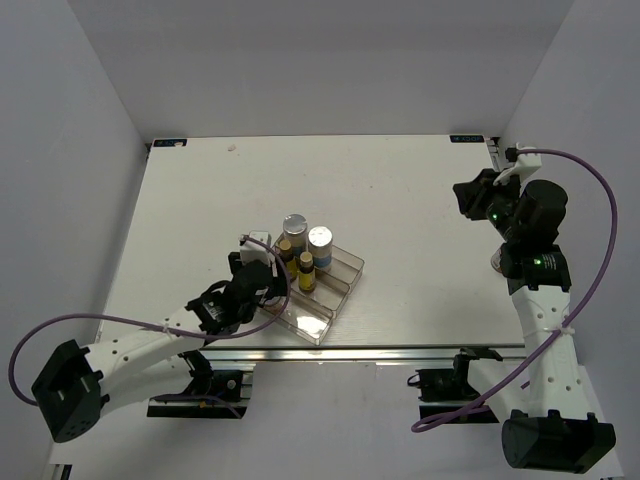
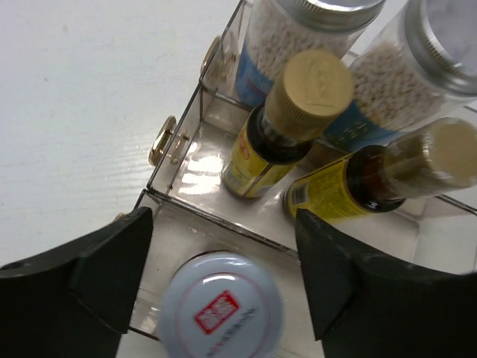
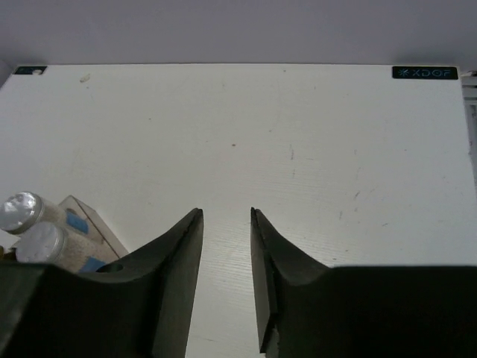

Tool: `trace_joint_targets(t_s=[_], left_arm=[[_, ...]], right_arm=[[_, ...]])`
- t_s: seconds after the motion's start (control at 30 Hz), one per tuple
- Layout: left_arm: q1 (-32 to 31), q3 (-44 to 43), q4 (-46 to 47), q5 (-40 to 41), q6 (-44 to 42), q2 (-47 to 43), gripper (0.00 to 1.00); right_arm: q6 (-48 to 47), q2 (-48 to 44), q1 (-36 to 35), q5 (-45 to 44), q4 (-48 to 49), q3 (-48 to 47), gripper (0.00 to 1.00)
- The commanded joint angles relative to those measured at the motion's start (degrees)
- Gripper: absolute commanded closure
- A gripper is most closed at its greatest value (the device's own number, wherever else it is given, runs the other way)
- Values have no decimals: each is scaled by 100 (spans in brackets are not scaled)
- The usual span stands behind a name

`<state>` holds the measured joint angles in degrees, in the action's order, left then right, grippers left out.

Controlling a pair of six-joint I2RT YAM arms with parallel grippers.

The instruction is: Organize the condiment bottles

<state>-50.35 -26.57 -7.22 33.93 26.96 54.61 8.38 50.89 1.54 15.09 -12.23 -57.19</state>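
The left claw (image 2: 223, 218) hangs over the near compartment of the clear tray (image 1: 338, 292), its fingers (image 2: 112, 268) spread to either side of a white-lidded pinkish jar (image 2: 220, 309), with a sliver of daylight on each flank, so it pinches nothing. The jar stands upright inside that near compartment. In the tray's middle compartment sit the two yellow bottles (image 2: 287, 127), both upright. In the far compartment stand the two silver-capped cylinders (image 2: 298, 30), side by side.

The right claw (image 3: 227, 283) hovers well off to the right of the tray, above bare table (image 1: 400, 190), its fingers narrowly parted and carrying nothing.

The step in hand looks like seating this jar in the near row. Five bottles are in the tray, and the second jar is not clearly seen. The next move calls for a straight lift clear of the tray without nudging the jar or the yellow bottles
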Motion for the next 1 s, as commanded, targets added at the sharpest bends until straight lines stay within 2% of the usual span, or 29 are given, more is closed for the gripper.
trace_joint_targets(t_s=[0.0,0.1,0.13,0.17,0.33,0.53,0.57,0.63,0.77,0.97], left_arm=[[25,-50,46,-123,99,-345,11],[25,-190,-77,-290,108,-469,8],[25,-243,-104,-317,116,-495,3],[25,-305,-208,-387,116,-530,2],[16,-927,-648,-484,55,-775,2],[25,-1824,-1167,262,-647,-1014,2],[25,-2043,-1211,367,-927,-927,2],[25,-2203,-1211,718,-1201,-786,2],[208,-2029,-809,1028,-1886,-408,2],[464,-1843,-613,772,-2107,-205,2]], right_arm=[[-82,-27,39,160,186,15,60],[-170,-9,30,283,133,-12,34],[-179,-1,30,310,63,-12,31],[-196,26,30,328,28,-38,28],[-390,35,39,56,-402,-169,27],[4,377,31,-1586,-1439,-749,26],[66,499,30,-2110,-1649,-776,23],[155,606,39,-2562,-1730,-689,20],[129,755,39,-3432,-1686,-285,11],[-65,931,39,-4398,-1362,365,11]])
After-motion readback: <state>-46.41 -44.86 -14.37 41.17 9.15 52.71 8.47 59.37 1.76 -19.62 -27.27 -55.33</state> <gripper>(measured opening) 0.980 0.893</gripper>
